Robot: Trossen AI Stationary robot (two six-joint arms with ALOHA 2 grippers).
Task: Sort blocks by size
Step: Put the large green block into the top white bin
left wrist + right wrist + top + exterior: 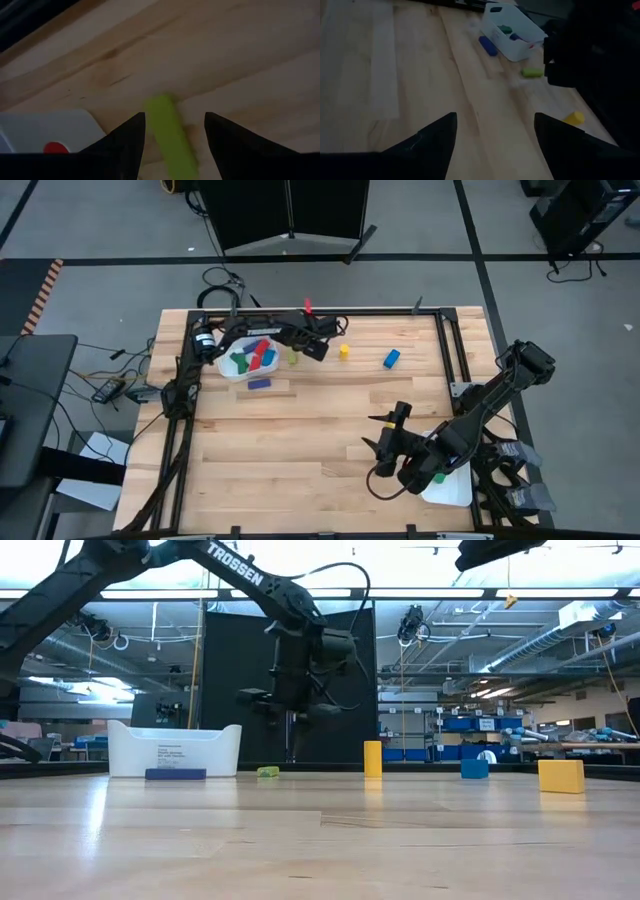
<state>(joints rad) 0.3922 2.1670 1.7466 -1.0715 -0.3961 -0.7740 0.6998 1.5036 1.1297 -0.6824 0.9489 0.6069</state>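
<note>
Yellow block (pixel 561 776); arm reads "TROSSEN".

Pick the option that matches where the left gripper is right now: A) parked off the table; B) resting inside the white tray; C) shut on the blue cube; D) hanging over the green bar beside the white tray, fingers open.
D: the left wrist view shows the left gripper with its fingers spread either side of the green bar, which lies on the table beside the white tray.
</note>
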